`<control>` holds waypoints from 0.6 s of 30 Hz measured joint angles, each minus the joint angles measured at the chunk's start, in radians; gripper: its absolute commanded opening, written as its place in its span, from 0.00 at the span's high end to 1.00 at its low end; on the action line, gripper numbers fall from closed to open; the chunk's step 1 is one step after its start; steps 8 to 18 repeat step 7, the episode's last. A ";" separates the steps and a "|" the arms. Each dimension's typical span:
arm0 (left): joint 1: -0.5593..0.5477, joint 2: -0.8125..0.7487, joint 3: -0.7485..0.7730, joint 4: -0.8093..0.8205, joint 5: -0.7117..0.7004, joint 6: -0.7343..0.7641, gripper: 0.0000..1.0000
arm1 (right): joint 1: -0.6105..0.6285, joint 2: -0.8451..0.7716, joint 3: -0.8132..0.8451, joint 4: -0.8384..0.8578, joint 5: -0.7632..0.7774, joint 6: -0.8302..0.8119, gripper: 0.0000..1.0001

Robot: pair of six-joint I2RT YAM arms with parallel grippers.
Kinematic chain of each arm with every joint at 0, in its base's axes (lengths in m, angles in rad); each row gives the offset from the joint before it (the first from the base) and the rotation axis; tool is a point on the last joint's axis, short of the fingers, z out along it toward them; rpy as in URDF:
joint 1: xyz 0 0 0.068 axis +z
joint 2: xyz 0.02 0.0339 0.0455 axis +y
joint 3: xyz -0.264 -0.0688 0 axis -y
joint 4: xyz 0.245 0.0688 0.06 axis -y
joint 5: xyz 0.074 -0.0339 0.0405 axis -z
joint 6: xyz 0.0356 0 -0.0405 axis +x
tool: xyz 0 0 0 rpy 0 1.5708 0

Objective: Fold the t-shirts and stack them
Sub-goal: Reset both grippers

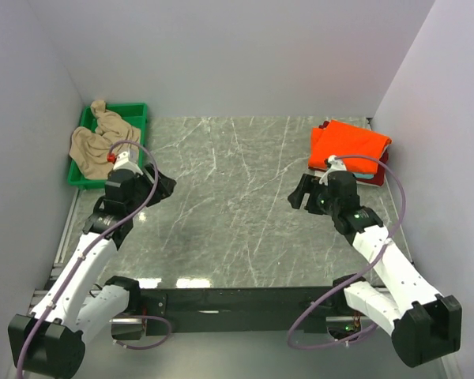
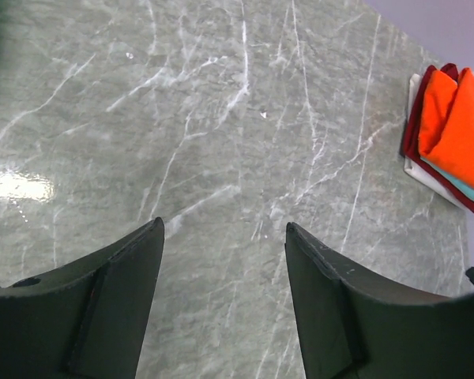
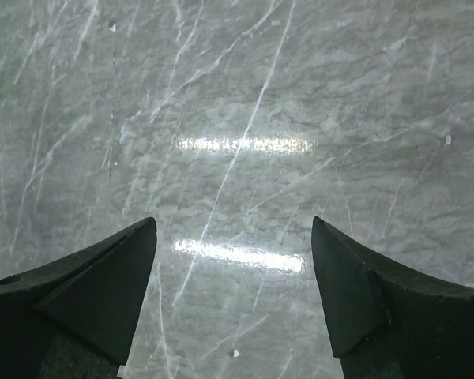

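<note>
Top external shows a crumpled beige t-shirt [image 1: 93, 144] lying in the green tray [image 1: 139, 107], likely next to fold, both the left gripper [image 1: 164, 188] and right gripper [image 1: 299, 193] spread wide and empty over the table [image 1: 237, 213], and the folded orange t-shirt [image 1: 349, 142] capping the right-hand stack [image 2: 413, 146].

Table [image 1: 237, 205] showed a glossy, veined stone-look top. Orange t-shirt [image 1: 349, 144] was soft matt cloth; beige t-shirt [image 1: 95, 142] likewise, crumpled. Green tray [image 1: 133, 117] was smooth plastic.
</note>
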 measured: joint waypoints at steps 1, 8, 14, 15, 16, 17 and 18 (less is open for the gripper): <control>0.000 -0.002 -0.005 0.000 -0.005 0.000 0.32 | 0.005 -0.006 -0.001 0.002 0.006 0.000 0.15; 0.000 -0.019 -0.012 0.000 -0.015 0.023 0.27 | 0.018 -0.028 -0.005 0.008 0.063 0.006 0.15; 0.000 -0.019 -0.012 0.000 -0.015 0.023 0.27 | 0.018 -0.028 -0.005 0.008 0.063 0.006 0.15; 0.000 -0.019 -0.012 0.000 -0.015 0.023 0.27 | 0.018 -0.028 -0.005 0.008 0.063 0.006 0.15; 0.000 -0.019 -0.012 0.000 -0.015 0.023 0.27 | 0.018 -0.028 -0.005 0.008 0.063 0.006 0.15; 0.000 -0.019 -0.012 0.000 -0.015 0.023 0.27 | 0.018 -0.028 -0.005 0.008 0.063 0.006 0.15; 0.000 -0.019 -0.012 0.000 -0.015 0.023 0.27 | 0.018 -0.028 -0.005 0.008 0.063 0.006 0.15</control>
